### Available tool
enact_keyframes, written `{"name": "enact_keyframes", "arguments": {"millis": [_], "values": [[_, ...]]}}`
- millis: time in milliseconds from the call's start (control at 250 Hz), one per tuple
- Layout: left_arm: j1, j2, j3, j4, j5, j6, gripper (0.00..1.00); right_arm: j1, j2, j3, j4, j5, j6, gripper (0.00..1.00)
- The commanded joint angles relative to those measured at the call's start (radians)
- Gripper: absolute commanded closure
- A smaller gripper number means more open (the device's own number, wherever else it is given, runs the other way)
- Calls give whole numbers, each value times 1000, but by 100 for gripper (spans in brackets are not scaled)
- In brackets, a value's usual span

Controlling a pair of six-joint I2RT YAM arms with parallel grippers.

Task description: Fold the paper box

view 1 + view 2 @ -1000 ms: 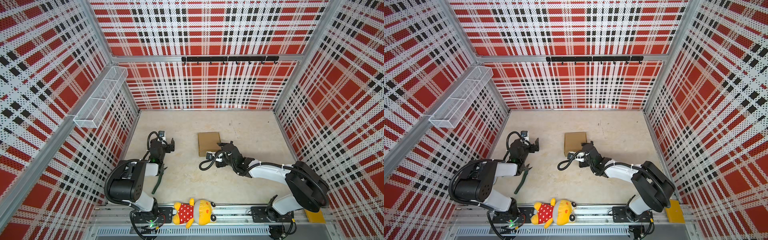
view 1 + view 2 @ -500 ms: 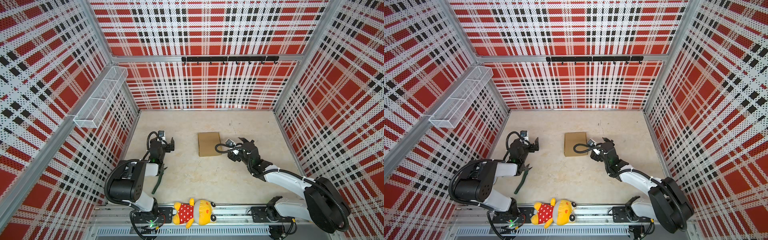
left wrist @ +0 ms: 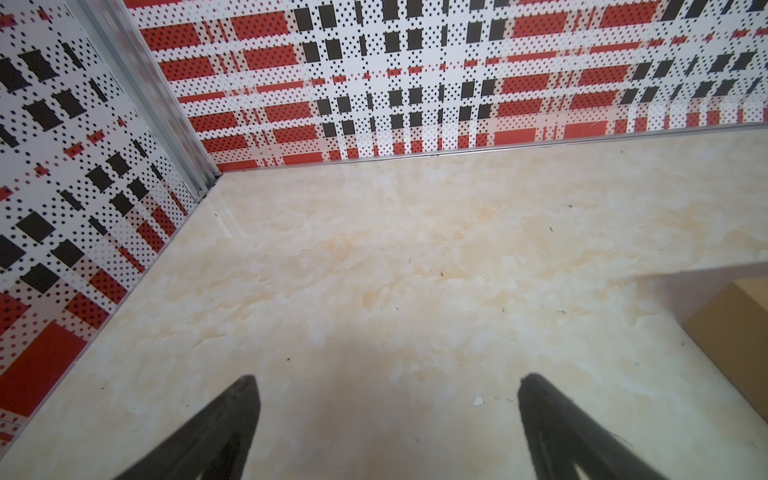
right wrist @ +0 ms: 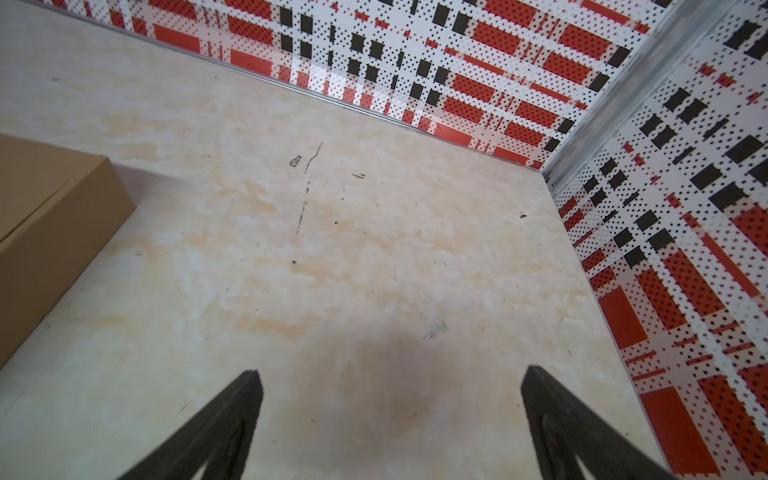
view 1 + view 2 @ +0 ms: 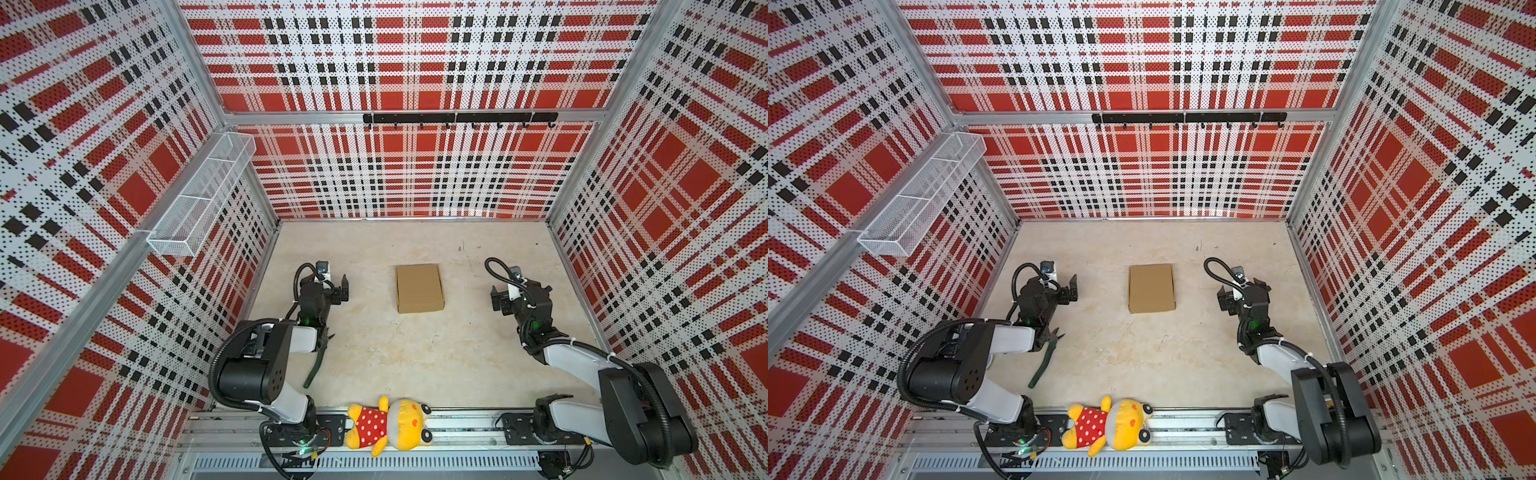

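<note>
Nearest, a yellow stuffed toy (image 5: pixel 388 424) in a red spotted dress lies across the metal rail at the front edge of the table (image 5: pixel 395 357). Just beyond it on the left, a green-handled tool (image 5: pixel 314 365) rests on the table, partly under the left arm. Farther in, the left gripper (image 3: pixel 388 378) hangs above bare tabletop with its two black fingers (image 3: pixel 232 424) spread wide apart; nothing sits between them and they touch nothing. The right gripper (image 4: pixel 392 370) stands the same way on the other side, fingers (image 4: pixel 557 424) wide apart over the bare surface, holding nothing. Between the two, near the middle of the table, lies the paper box (image 5: pixel 419 288), a shallow brown cardboard box lying flat with its lid down (both wrist views catch only a corner of it at the edge of the picture). In both top views it sits well apart from either gripper (image 5: pixel 1151 287). Beyond it the table runs bare to the plaid back wall, where a black hook rail (image 5: pixel 459 118) is mounted, and a white wire basket (image 5: pixel 203 195) hangs on the left wall.
</note>
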Motion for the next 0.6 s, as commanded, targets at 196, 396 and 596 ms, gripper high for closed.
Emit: {"name": "enact_keyframes", "arguments": {"millis": [196, 396, 596], "values": [[1, 6, -12, 40, -18, -14, 1, -32, 173, -20, 353, -72, 43, 0], [-21, 8, -20, 57, -65, -4, 0, -52, 279, -58, 516, -49, 76, 0], [-28, 9, -24, 69, -78, 1, 1, -55, 308, -31, 501, 17, 100, 0]]}}
